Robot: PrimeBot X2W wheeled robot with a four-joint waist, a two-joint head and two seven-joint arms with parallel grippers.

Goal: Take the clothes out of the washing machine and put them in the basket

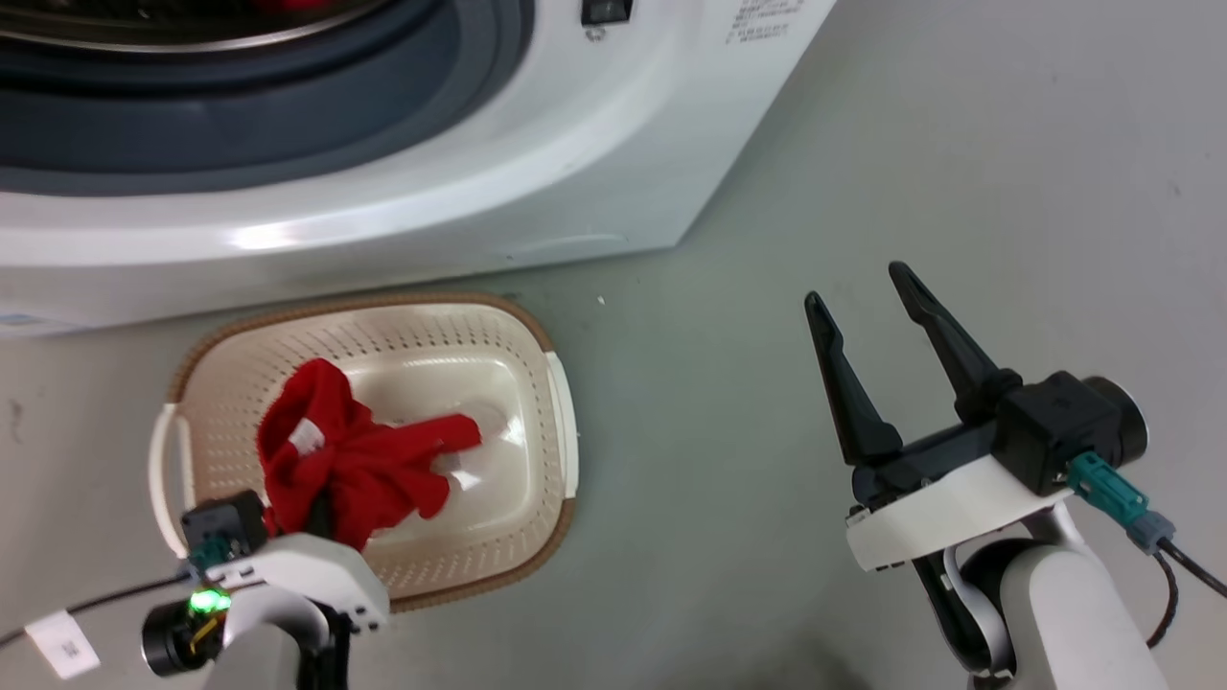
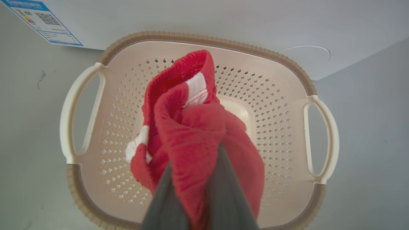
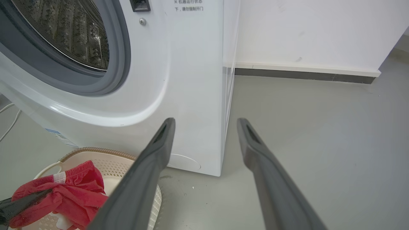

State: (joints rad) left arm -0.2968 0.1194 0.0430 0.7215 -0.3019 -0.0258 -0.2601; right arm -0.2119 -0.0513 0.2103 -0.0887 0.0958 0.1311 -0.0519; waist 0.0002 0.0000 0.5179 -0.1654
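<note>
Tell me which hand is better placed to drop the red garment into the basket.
Left. The left hand is shut on the red garment, right over the basket. The right hand is open and empty, off to the side above the floor.

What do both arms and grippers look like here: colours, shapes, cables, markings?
Right gripper: two long, dark, tapering fingers on a black base, white curved wrist plate, black camera block, teal connector with a black cable, pale forearm. Left gripper: dark grey fingers, white wrist shell, a lit green light, a white-tagged cable.
</note>
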